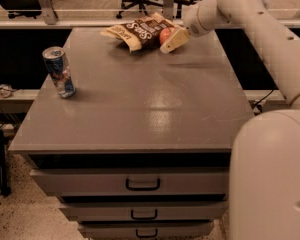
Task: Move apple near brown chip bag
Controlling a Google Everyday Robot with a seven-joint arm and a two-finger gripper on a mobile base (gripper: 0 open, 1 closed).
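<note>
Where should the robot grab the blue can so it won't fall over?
Around the middle of the can, coming in level from the right over the bare table. The can stands upright near the left edge, and its tall round sides suit a squeeze across. The gripper is at the back of the table, beside the apple and the brown chip bag.

Far back on the cabinet [140,104], hand [173,40] and apple [164,34] sit right of the chip bag [136,30], can [59,72] at left.
</note>
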